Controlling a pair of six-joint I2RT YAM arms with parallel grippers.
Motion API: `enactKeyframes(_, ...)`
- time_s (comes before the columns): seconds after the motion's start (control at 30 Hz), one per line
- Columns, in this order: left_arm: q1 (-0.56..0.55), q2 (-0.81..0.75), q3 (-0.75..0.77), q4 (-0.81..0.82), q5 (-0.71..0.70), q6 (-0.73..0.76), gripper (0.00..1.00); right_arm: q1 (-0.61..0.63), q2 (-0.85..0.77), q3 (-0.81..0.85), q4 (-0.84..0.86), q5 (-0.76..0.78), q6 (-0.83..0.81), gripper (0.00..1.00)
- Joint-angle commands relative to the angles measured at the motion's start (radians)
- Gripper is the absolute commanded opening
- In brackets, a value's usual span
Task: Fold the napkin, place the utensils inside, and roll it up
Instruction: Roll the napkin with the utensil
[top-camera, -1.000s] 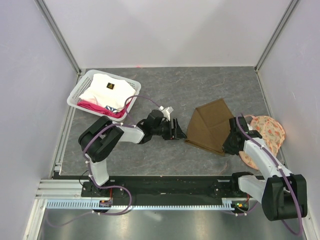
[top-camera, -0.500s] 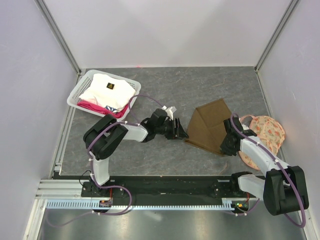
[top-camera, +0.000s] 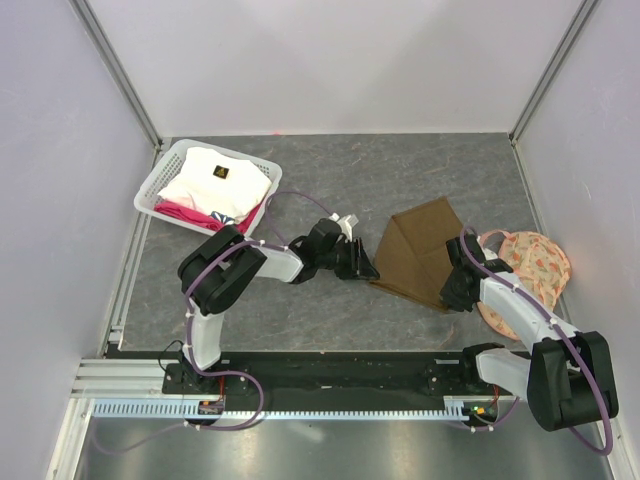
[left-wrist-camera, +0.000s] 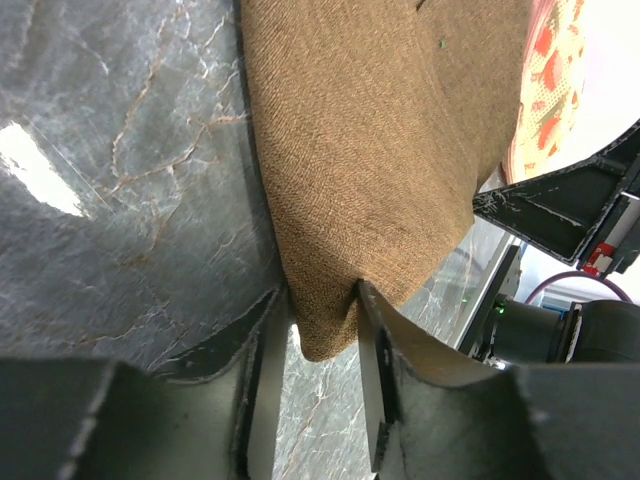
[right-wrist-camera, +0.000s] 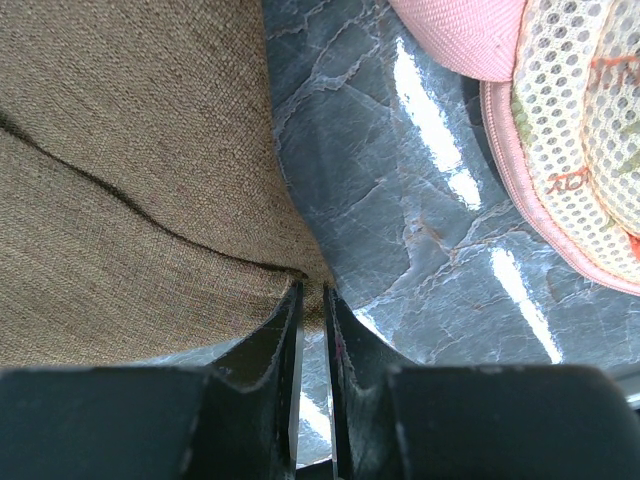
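1. The napkin (top-camera: 420, 250) lies on the grey table (top-camera: 330, 170). It is brown and partly folded, with one layer on top of another.
2. The left gripper (top-camera: 367, 268) is at the napkin's left corner. In the left wrist view, that corner (left-wrist-camera: 325, 320) sits between its two fingers (left-wrist-camera: 265, 360). The cloth touches both of them, and this pincer is still closing on the napkin.
3. The right gripper (top-camera: 448, 295) is at the napkin's near right corner. In the right wrist view, its fingers (right-wrist-camera: 275, 340) are almost together, with a thin bit of the napkin's edge (right-wrist-camera: 130, 180) squeezed between them. This pincer is gripping the napkin.
4. A round peach cloth with flowers (top-camera: 535, 262) lies just to the right of the napkin. The right arm reaches across part of it.
5. A white basket (top-camera: 160, 178) stands well to the left of the napkin and farther back. A white cloth (top-camera: 215, 178) with a small black label lies inside it.
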Motion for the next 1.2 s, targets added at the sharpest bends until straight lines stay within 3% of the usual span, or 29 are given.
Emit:
enactKeyframes(0.0, -0.012, 0.022, 0.015, -0.009, -0.024, -0.016, 0.38, 0.009, -0.012, -0.004, 0.009, 0.018, 0.016, 0.20)
enactKeyframes(0.1, -0.012, 0.025, 0.013, -0.008, -0.022, -0.017, 0.33, 0.010, -0.013, -0.004, 0.008, 0.018, 0.016, 0.21)
enactKeyframes(0.37, -0.007, 0.019, 0.000, 0.024, 0.021, -0.030, 0.02, 0.012, -0.041, -0.001, 0.020, 0.022, 0.014, 0.23)
enactKeyframes(0.6, 0.051, -0.056, -0.059, 0.018, 0.078, -0.024, 0.02, 0.035, -0.039, 0.034, 0.054, 0.008, -0.013, 0.37)
enactKeyframes(0.73, 0.094, -0.128, -0.097, -0.053, 0.110, 0.006, 0.02, 0.061, -0.070, 0.095, 0.055, 0.033, -0.046, 0.47)
enactKeyframes(0.87, 0.131, -0.203, -0.143, -0.144, 0.127, 0.039, 0.02, 0.118, -0.110, 0.141, 0.089, 0.062, -0.114, 0.51)
enactKeyframes(1.03, 0.175, -0.301, -0.171, -0.302, 0.119, 0.076, 0.02, 0.295, -0.113, 0.151, 0.214, 0.079, -0.167, 0.53)
enactKeyframes(1.17, 0.210, -0.349, -0.172, -0.408, 0.148, 0.101, 0.02, 0.520, -0.073, 0.146, 0.319, 0.154, -0.199, 0.55)
